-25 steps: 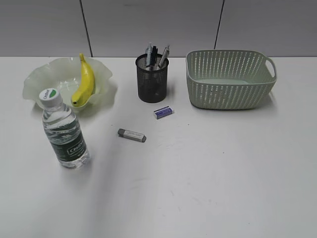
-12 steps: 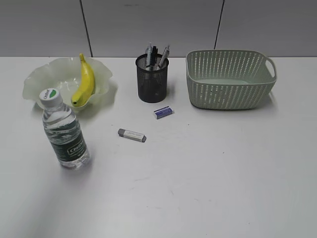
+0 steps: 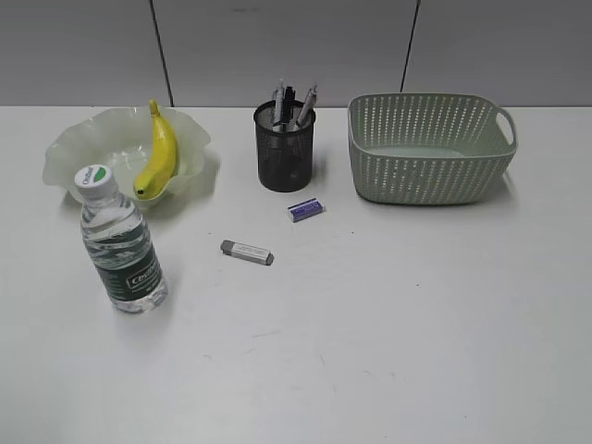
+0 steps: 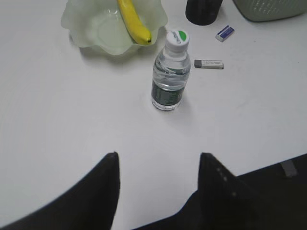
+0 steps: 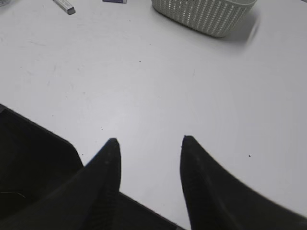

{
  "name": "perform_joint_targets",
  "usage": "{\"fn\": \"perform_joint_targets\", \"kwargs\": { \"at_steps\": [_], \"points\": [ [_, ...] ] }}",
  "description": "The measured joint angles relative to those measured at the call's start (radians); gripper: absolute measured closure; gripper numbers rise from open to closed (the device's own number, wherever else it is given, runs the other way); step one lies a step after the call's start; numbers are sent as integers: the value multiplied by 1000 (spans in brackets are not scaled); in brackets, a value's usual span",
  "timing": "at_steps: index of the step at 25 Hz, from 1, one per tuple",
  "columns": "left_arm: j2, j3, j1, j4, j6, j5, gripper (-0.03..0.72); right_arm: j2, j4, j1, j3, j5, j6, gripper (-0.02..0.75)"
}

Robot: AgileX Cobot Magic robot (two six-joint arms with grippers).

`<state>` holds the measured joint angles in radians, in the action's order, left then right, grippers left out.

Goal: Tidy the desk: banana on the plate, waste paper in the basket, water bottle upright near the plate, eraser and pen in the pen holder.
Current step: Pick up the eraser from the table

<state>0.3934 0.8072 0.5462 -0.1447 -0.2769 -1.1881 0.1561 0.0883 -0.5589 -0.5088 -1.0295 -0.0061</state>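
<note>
The banana [image 3: 157, 153] lies in the pale-green plate [image 3: 92, 148] at the back left. In front of the plate the water bottle [image 3: 120, 245] stands upright. Pens stick up from the black mesh pen holder [image 3: 285, 153]. A blue-white eraser [image 3: 306, 209] and a grey oblong piece [image 3: 247, 252] lie on the desk [image 3: 388, 324]. The basket [image 3: 427, 153] is at the back right. No waste paper shows in any view. My left gripper [image 4: 159, 155] hangs open and empty, well short of the bottle [image 4: 169, 81]. My right gripper [image 5: 149, 140] is open over bare desk.
Neither arm shows in the exterior view. The left wrist view takes in the plate [image 4: 96, 33], the banana [image 4: 133, 21], the eraser [image 4: 224, 32] and the grey piece [image 4: 208, 63]. The basket [image 5: 206, 14] sits at the top of the right wrist view.
A soft shadow on the desk's front left, near the bottle, has faded. None of the objects has shifted.
</note>
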Motion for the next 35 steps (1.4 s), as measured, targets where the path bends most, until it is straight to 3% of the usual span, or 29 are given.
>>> {"fn": "perform_joint_targets", "kwargs": {
  "at_steps": [7, 11, 17, 25, 30, 35],
  "points": [
    [-298, -237, 0, 6, 0, 97, 305, 15, 1, 0, 0, 4, -28, 399],
    [-371, -264, 0, 6, 4, 112, 305, 97, 0, 0, -13, 72, -77, 399],
    [-379, -267, 0, 30, 81, 121, 321, 410, -21, 0, -97, 311, -124, 399],
    [-380, -267, 0, 58, 143, 126, 327, 1015, -177, -25, -439, 374, -368, 399],
    [-380, -267, 0, 59, 144, 127, 327, 1362, -180, -122, -706, 364, -469, 399],
    [-380, -267, 0, 56, 134, 127, 327, 1697, -154, -179, -965, 249, -519, 374]
  ]
}}
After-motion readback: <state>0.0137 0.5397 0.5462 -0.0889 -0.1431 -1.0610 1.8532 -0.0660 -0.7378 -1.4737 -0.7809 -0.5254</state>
